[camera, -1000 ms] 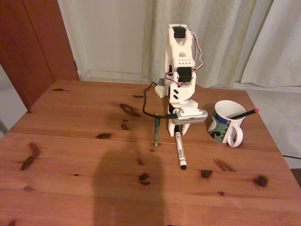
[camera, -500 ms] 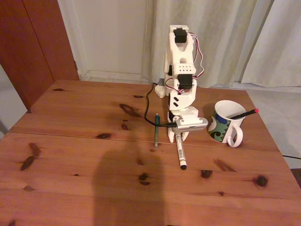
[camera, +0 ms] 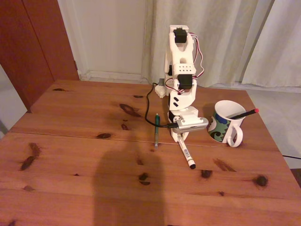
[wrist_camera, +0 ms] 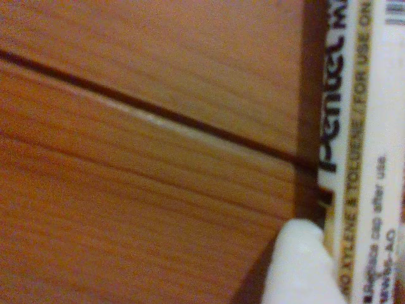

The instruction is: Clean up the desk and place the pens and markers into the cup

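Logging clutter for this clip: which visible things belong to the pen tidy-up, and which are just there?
Part of the job:
white marker, at the gripper
teal pen, on the desk
black pen, already in the cup

Just there:
black cable
curtains

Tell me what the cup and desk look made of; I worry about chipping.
The cup looks like glazed ceramic: glossy white inside, painted pattern outside. The desk looks like varnished pine: reddish grain, dark knots, a seam across it.
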Motion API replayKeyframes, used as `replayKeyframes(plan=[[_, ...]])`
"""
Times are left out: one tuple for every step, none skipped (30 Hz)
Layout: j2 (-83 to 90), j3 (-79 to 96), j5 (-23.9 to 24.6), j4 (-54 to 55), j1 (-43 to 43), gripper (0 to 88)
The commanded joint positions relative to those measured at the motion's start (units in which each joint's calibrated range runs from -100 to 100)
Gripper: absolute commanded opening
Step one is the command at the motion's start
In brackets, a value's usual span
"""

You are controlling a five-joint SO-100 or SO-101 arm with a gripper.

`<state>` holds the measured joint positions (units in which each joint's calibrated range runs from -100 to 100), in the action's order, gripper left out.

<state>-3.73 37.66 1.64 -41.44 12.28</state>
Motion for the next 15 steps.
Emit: replayKeyframes(plan=[[0.87,-0.33,-0.43,-0.33,-0.02,0.9],[0.87,-0.33,-0.27,-0.33,-0.02,0.9],[1.04,-0.78,-0.01,-0.33,-0.02,0.9],[1.37,-1.24,0.04,0.19,-0.02,0.9],[2.28,-1.69,0.09,0.36,-0.02,0.9],[3.94,-2.32,0.14,0.36,0.06,0.9],[6.25,-2.68,0.56,0.27,0.06,0.9],[9.15,-2.86,1.45,0.27,0.06,0.9],[12.04,-2.86,2.19,0.27,0.14,0.8],[14.78,-2.59,2.82,0.27,0.14,0.8],[17.51,-2.32,3.45,0.27,0.22,0.8],[20.07,-1.78,4.34,0.36,0.3,0.8],[22.47,-1.24,5.49,0.36,0.46,0.8],[24.79,-0.69,6.59,0.45,0.62,0.8],[26.94,-0.24,7.64,0.45,0.78,0.8]])
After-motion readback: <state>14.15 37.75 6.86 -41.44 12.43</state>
